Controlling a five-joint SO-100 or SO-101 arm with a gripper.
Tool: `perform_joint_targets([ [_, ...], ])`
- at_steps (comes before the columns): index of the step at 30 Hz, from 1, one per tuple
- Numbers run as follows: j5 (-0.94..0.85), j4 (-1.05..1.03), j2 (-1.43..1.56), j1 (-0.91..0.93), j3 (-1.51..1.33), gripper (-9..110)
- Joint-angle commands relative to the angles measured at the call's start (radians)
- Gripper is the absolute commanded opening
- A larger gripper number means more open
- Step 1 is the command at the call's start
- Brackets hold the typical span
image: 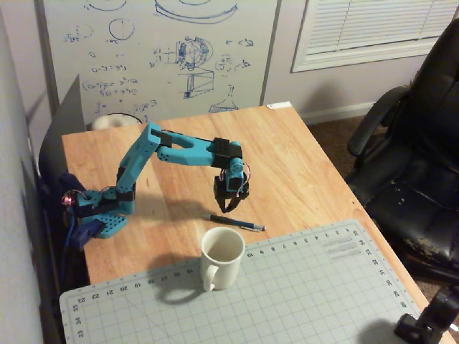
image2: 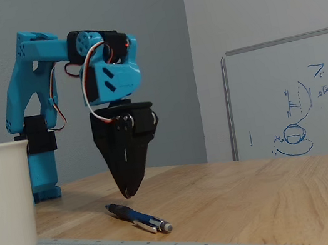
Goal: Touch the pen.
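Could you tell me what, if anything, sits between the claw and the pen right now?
Nothing visible does. The claw hangs shut just above the pen, with only open air between them; the mug stands off to the side.
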State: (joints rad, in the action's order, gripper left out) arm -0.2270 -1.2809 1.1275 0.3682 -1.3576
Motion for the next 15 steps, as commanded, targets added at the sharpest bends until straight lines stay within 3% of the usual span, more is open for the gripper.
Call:
perform_joint_targets([
  [1, -0.009, 0.002, 0.049, -0.011, 0.067, 1],
  [15, -0.011, -0.002, -0.02, 0.003, 0.083, 1],
])
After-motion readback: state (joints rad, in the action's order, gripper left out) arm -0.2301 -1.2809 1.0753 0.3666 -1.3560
